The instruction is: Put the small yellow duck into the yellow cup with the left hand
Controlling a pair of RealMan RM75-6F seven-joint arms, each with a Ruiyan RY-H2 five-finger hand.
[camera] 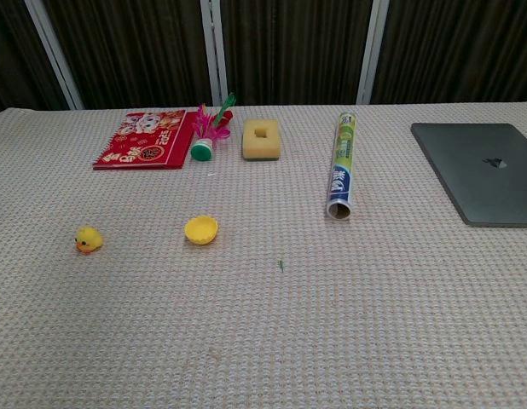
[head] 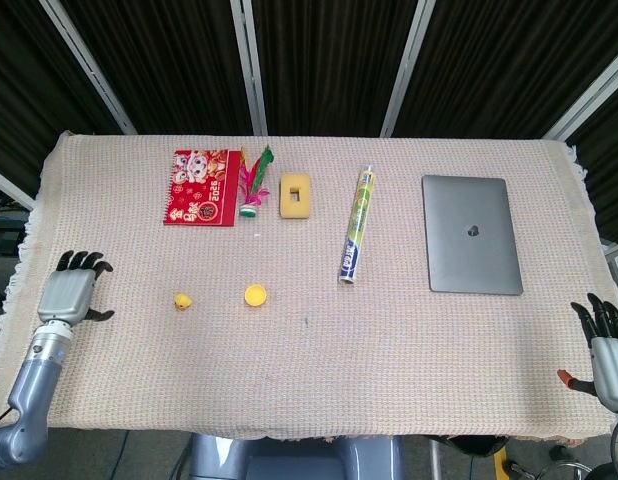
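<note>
Woven tabletop (head: 409, 350): small yellow duck (head: 183, 300) near left robot hand (head: 71, 295), fingers spread, holding nothing.

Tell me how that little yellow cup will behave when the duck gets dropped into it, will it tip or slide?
The cup looks small, shallow and probably light, and in the chest view it already seems tilted, so it may tip or skid under a nudge. The woven tablecloth might grip it somewhat. The duck seems nearly as big as the opening, so an off-centre drop could knock it.

Left hand (head: 69, 295) empty (fingers (head: 81, 260) spread), near duck (head: 183, 300).
</note>
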